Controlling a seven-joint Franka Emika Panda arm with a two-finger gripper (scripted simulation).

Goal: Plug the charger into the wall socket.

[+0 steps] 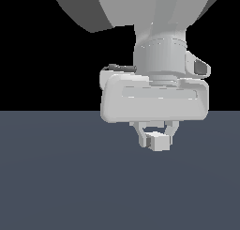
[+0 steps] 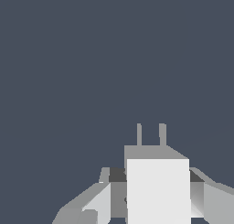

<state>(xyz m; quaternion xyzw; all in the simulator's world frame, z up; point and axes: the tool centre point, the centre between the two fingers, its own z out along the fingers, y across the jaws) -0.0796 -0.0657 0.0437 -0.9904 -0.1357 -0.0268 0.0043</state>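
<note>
Wrist view shows your fingers [image 2: 157,195] clamped on the charger [image 2: 157,191], its 2 prongs [image 2: 151,134] pointing outward, ready for insertion; the wall socket isn't in view, so you must find it.

Charger [image 2: 157,186] sits between my gripper [image 1: 155,139] fingers [image 2: 98,202], prongs [image 2: 151,134] pointing into open space. In wrist view I see nothing ahead of prongs, only plain dark-blue floor [image 2: 91,58]. In exterior view, floor [image 1: 56,177] bare around and below gripper on both sides. Arm body [image 1: 154,90] blocks my sight behind it.
</note>
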